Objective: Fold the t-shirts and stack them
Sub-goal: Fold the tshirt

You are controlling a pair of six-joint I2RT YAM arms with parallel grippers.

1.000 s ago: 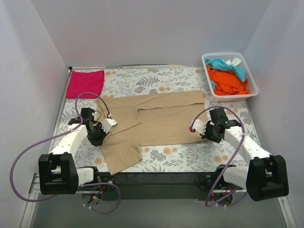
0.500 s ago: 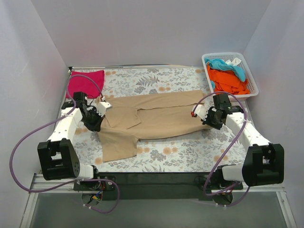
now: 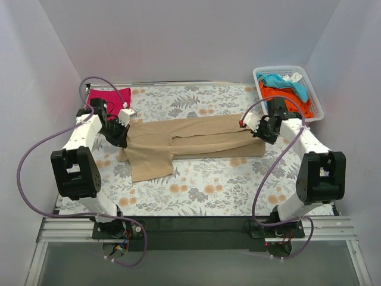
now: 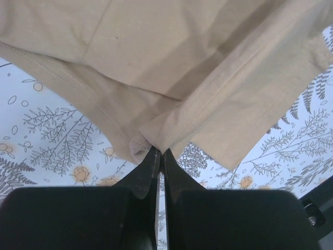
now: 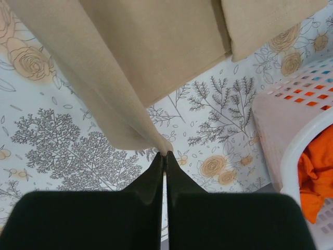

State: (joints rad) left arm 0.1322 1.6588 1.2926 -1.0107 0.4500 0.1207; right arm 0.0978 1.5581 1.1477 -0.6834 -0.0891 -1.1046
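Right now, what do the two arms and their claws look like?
The left arm and right arm have white links with chunky black joint housings. A purple cable loops loosely along each. The left claw and right claw each have two slim black fingers tapering to a point, set on a wide black body.

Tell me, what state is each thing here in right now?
tan t-shirt: partly folded, pinched at both ends
pink t-shirt: lying flat, far left corner
orange t-shirt: crumpled in basket
light blue t-shirt: crumpled in basket
basket: upright, partly filled
left gripper: shut on tan t-shirt
right gripper: shut on tan t-shirt
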